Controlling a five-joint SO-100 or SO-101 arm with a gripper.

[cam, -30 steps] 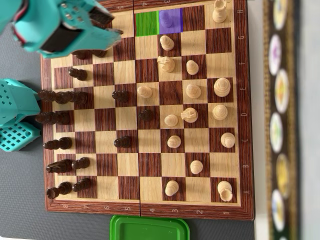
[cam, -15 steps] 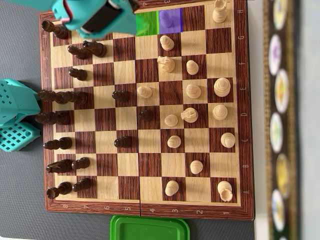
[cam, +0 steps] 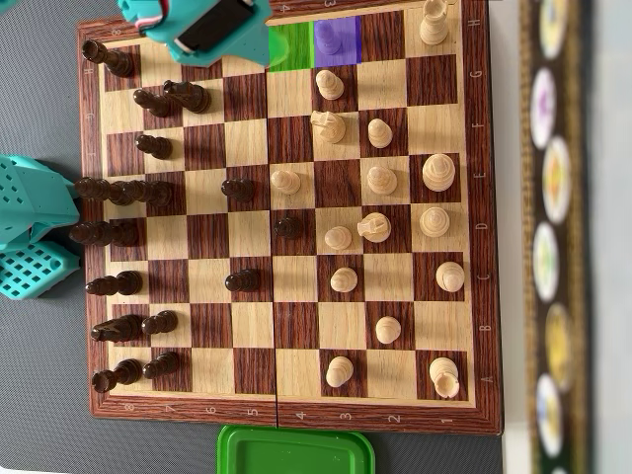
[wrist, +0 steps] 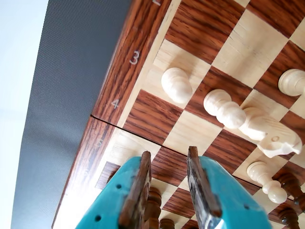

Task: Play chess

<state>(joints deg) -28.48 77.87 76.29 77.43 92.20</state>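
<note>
The wooden chessboard fills the overhead view, with dark pieces such as a pawn on the left half and white pieces such as a knight on the right half. One square at the top edge is tinted green and its neighbour purple. The teal arm reaches over the board's top left corner. In the wrist view my gripper is open and empty, above a dark square near the board's numbered rim. A white pawn, a second white piece and a white knight lie ahead. Dark pieces show under the left finger.
A green tray sits below the board's bottom edge. The teal arm base stands left of the board on a grey mat. A patterned strip runs down the right side.
</note>
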